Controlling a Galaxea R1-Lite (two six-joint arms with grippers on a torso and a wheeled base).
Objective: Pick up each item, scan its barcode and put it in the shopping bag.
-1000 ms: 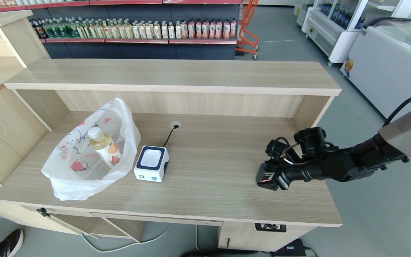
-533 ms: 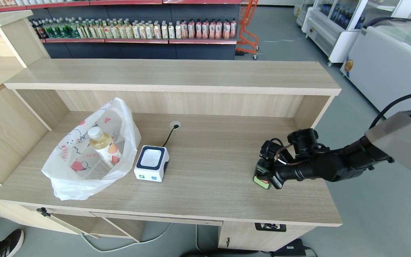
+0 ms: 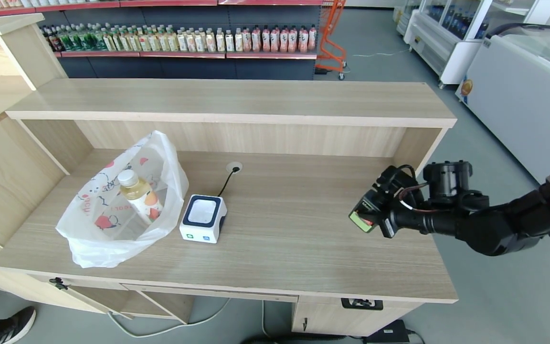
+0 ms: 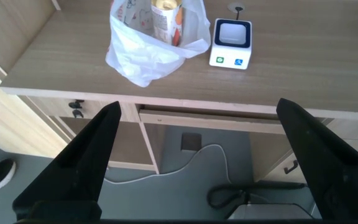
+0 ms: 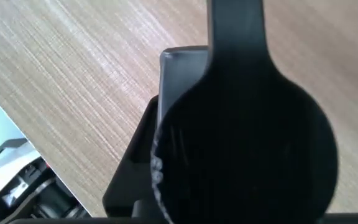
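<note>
Clamping a small pack, the right claw is hovering above the counter near its right edge. The scanner is sitting well apart toward the left edge, just beside the bag holding a bottle. The left claw is hanging spread apart beyond the front edge. Risk: the claw is covering much of the pack, so the barcode may miss the scanner.

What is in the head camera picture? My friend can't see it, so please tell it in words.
The robot's right gripper holds a small green and red box above the right end of a wooden shop counter. Toward the left, a white scanner sits beside a plastic shopping bag with a drink bottle already inside.
</note>
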